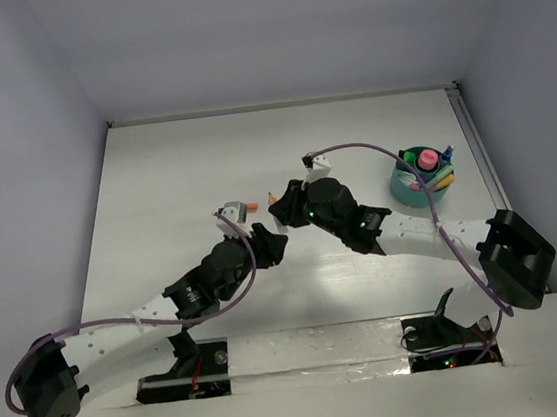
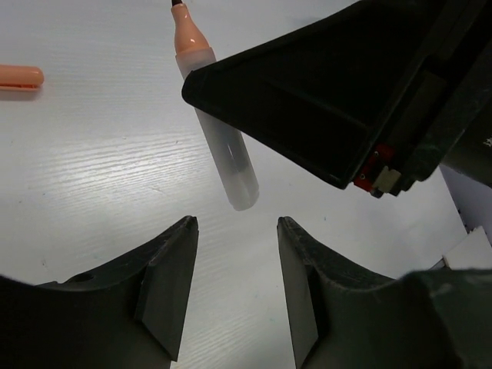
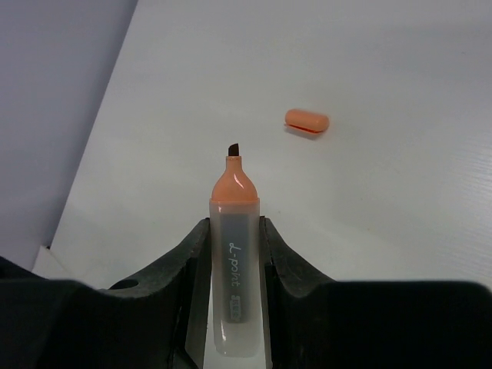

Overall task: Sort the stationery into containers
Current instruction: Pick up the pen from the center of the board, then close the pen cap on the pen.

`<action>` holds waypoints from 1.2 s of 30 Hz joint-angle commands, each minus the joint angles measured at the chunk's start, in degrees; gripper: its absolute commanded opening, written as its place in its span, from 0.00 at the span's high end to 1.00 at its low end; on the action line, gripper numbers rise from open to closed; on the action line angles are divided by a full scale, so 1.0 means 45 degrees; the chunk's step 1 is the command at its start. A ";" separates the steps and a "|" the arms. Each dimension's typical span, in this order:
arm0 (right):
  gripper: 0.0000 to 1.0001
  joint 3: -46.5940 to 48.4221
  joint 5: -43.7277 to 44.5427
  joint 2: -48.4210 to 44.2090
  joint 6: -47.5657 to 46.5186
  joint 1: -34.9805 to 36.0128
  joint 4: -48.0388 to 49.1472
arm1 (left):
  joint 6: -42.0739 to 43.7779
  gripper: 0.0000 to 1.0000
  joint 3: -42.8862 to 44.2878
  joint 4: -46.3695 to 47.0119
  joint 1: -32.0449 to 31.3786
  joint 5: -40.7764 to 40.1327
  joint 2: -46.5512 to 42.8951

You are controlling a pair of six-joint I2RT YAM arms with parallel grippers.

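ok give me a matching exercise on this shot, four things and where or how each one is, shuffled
1 orange marker
2 orange cap
3 teal tub
4 left end effector

a far right of the table, stationery inside
b jaws apart, nothing between
c loose on the table
d clamped in the right end effector

Pairs: 1-d, 2-c, 3-a, 4-b

- The right arm stretched from the near right across the white table [image 1: 155, 182] toward its middle.
- The right gripper [image 1: 280, 204] was raised there, with the tip of an orange marker [image 1: 272, 198] showing at its front.
- The left gripper [image 1: 264, 232] stood just beside it, nearer the bases.
- A small orange cap [image 1: 248, 208] lay just left of that tip.
- A teal tub [image 1: 405, 192] stood well apart, far right — a pink-capped tube [image 1: 428, 159] and yellow and green pieces inside it.
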 commanded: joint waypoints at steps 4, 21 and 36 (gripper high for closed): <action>0.98 -0.0220 -0.0143 -0.0699 0.0117 0.0176 0.1082 | 0.0403 0.58 0.0802 0.1441 0.0510 0.0237 0.0313; 0.99 -0.0845 -0.1080 -0.0680 0.0898 0.0528 0.2156 | 0.0599 0.72 0.0704 0.2848 0.1253 0.1391 0.1368; 0.46 -0.1118 -0.0398 -0.1675 0.0177 0.0528 0.0733 | 0.0951 1.00 0.0275 0.0998 0.1369 0.0434 -0.0270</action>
